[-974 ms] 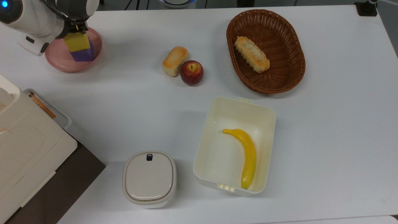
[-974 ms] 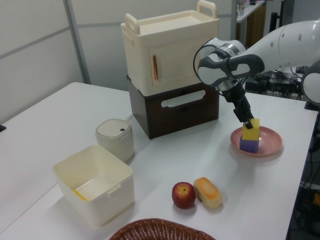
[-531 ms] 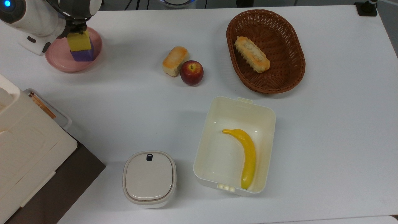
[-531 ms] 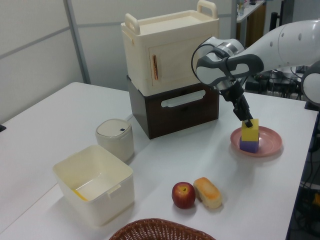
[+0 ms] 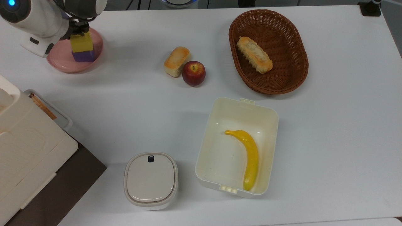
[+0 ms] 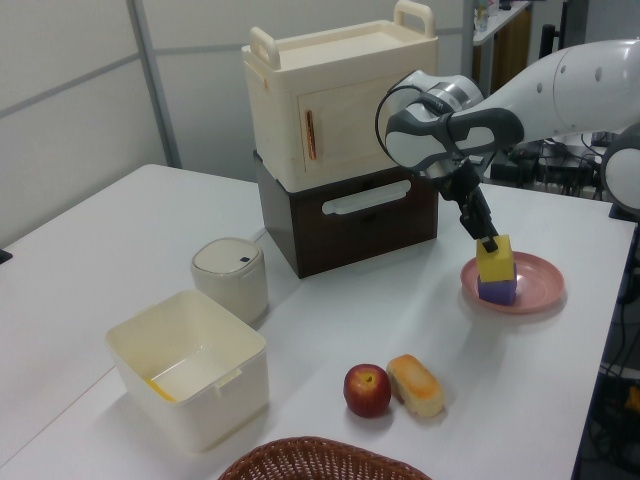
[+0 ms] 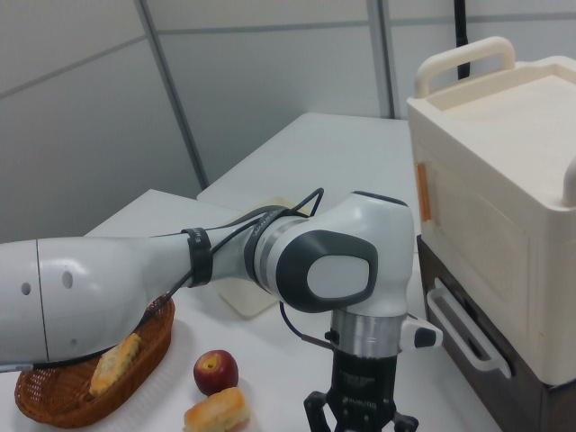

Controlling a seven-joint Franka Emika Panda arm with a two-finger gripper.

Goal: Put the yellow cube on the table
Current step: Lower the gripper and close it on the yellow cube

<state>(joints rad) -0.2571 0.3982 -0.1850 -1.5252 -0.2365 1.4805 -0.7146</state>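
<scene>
The yellow cube (image 5: 82, 43) sits slightly tilted on a purple cube (image 5: 83, 56) on the round pink plate (image 5: 59, 59), at the far left of the top view. My gripper (image 5: 79, 30) comes down on the yellow cube's top from the arm at the upper left and is shut on it. In the left view the gripper (image 6: 489, 243) grips the yellow cube (image 6: 496, 262) by its upper edge, over the purple cube (image 6: 498, 291). The white table (image 5: 141, 103) lies all around the plate.
A bread roll (image 5: 176, 61) and a red apple (image 5: 193, 73) lie mid-table. A brown wicker basket (image 5: 295, 72) holds another roll. An open white box (image 5: 210, 131) holds a banana (image 5: 248, 157). A lidded white canister (image 5: 151, 180) and a cream cabinet (image 5: 22, 147) stand at the left.
The gripper and yellow cube shifted a little toward the top view's right, and the cube now covers more of the purple cube. The arm swung slightly leftward in the left view.
</scene>
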